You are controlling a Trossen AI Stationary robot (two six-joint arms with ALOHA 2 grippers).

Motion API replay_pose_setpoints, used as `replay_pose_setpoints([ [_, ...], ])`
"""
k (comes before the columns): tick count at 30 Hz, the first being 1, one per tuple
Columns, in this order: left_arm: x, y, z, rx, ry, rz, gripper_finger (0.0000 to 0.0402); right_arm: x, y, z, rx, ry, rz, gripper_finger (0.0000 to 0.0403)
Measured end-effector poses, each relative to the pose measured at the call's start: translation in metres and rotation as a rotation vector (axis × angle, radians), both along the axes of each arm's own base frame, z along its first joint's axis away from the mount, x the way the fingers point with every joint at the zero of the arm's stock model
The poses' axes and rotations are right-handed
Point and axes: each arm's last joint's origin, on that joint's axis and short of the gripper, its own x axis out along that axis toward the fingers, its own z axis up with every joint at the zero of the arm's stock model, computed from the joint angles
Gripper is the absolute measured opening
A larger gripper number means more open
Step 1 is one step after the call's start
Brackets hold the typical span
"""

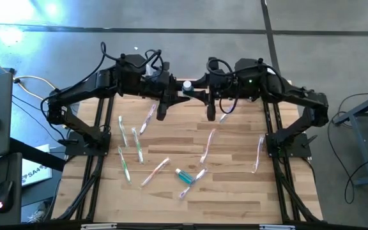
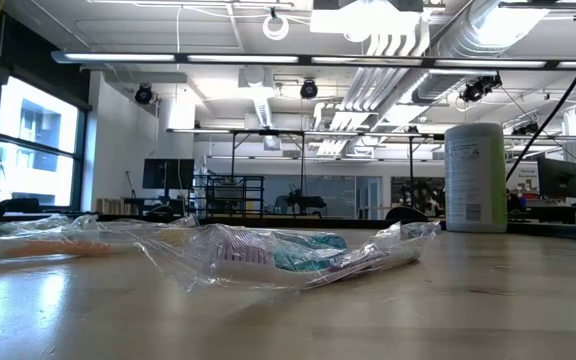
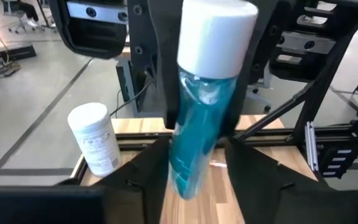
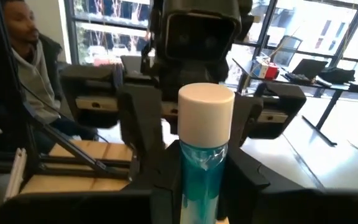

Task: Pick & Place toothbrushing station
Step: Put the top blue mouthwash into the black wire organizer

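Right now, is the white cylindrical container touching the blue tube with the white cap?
Apart. The left wrist view shows the table top between the white container and the raised blue tube.

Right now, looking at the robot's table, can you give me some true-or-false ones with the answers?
1. The blue tube has a white cap. True.
2. Toothbrushes lie scattered on the table. True.
3. The white can lies on its side. False: it stands upright.
4. The arms wait far apart. False: the left gripper and right gripper meet at the tube.
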Motion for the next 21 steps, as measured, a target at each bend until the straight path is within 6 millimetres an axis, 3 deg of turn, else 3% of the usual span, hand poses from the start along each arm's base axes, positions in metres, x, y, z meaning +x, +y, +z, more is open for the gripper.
replay_pose_setpoints([
  [8, -0.004, 0.000, -0.010, -0.011, 0.112, 0.016, 0.0217, -0.010, -0.003, -0.016, -0.003, 0.201, -0.113, 0.0068],
  [13, -0.007, 0.001, -0.010, -0.005, 0.129, 0.049, 0.0220, -0.012, -0.006, -0.030, 0.004, 0.338, -0.170, 0.0068],
  [21, -0.001, 0.003, -0.013, 0.070, 0.136, 0.084, 0.0221, -0.007, -0.005, -0.036, 0.016, 0.374, -0.143, 0.0068],
])
